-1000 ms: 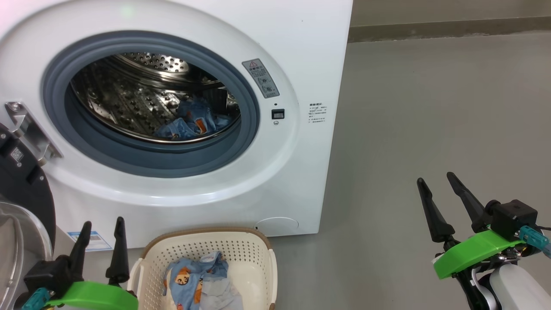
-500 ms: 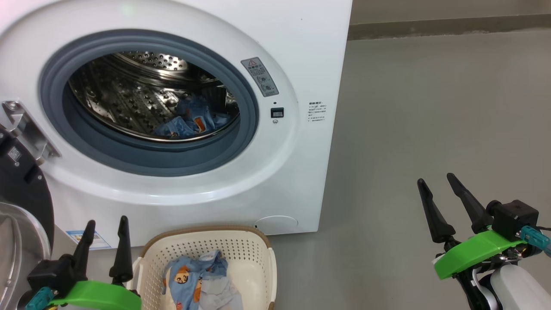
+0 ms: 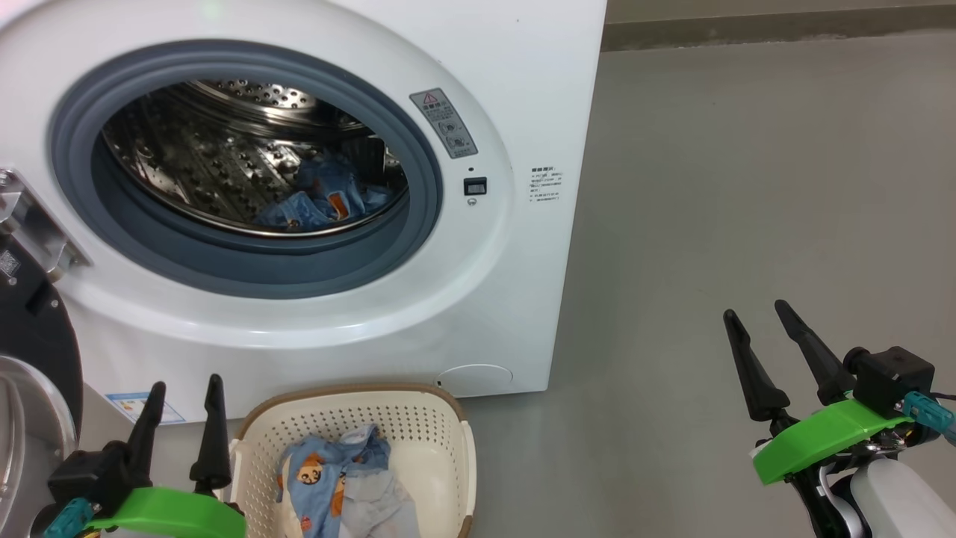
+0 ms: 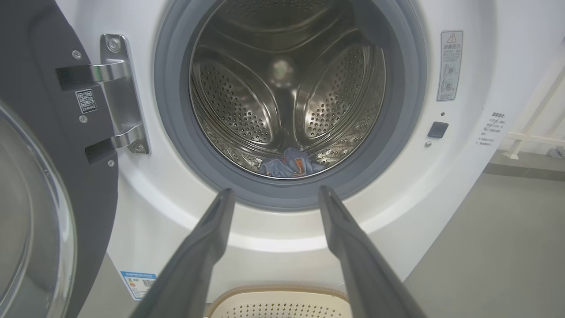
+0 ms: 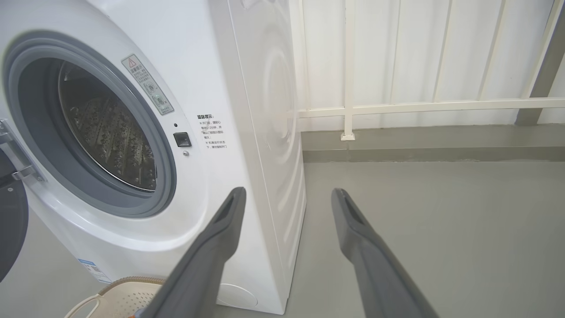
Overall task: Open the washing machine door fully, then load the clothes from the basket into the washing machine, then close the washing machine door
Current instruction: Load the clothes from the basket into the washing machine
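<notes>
**A:** What else is in here?

**B:** Mostly floor point(image 3: 747, 187): plain grey, smooth, with a slight sheen, running to the back of the room.

**A:** And at the back?

**B:** A low grey kerb point(image 5: 419, 154) along the floor's edge. A white railing point(image 5: 419, 106) stands on it, one long horizontal bar and slim uprights. One post point(image 5: 348, 66) comes down to a small square foot point(image 5: 347, 137) on the kerb.

**A:** Behind the railing?

**B:** A pale wall point(image 5: 397, 48), ribbed in vertical panels. It's nearly the same white as the railing, so the bars barely stand out. At the far right, a darker grey column point(image 5: 540, 70).
</notes>
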Motion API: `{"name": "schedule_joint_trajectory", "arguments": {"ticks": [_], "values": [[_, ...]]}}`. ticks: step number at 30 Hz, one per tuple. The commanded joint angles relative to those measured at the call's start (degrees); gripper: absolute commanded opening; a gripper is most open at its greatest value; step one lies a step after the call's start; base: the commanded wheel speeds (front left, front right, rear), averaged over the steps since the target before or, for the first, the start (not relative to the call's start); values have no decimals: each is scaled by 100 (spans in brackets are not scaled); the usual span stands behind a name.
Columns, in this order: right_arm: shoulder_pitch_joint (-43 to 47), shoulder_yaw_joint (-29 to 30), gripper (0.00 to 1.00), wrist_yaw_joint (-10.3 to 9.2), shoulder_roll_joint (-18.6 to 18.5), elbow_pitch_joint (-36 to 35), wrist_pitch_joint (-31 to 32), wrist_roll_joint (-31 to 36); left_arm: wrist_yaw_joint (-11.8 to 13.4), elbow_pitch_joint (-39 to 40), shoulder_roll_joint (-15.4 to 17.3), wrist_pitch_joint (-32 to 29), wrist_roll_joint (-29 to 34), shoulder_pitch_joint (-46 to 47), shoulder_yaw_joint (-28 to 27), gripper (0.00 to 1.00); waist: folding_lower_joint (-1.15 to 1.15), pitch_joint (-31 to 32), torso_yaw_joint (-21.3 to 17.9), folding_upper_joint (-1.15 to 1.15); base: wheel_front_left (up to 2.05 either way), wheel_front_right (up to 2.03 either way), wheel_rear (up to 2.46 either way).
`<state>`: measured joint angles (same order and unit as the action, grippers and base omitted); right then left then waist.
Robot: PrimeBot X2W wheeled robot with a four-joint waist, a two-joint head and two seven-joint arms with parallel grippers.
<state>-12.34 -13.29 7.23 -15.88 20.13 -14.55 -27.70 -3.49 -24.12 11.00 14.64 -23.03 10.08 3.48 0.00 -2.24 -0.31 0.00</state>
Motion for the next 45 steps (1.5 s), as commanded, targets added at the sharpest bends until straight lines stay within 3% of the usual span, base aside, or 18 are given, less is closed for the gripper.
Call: {"name": "schedule_joint_trajectory", "arguments": {"ticks": [1, 10, 19, 45], "values": [[-105, -110, 100, 25, -81, -129, -45, 19, -5, 158, 116, 35, -1, 161, -171, 100, 0, -37, -17, 0, 0, 0, 0], [-257, -114, 100, 25, -71, -168, -45, 45, -31, -1, 152, -114, -41, 315, -87, 100, 0, -325, -90, 0, 0, 0, 0], [-528, -55, 100, 25, 30, -245, -45, 144, -140, -451, 189, -222, -104, 800, 57, 100, 0, -1003, -128, 0, 0, 0, 0], [-1876, -49, 100, 25, 205, -617, -45, 585, -397, -3689, 332, -95, -163, 3374, 906, 100, 0, -3566, -317, 0, 0, 0, 0]]}}
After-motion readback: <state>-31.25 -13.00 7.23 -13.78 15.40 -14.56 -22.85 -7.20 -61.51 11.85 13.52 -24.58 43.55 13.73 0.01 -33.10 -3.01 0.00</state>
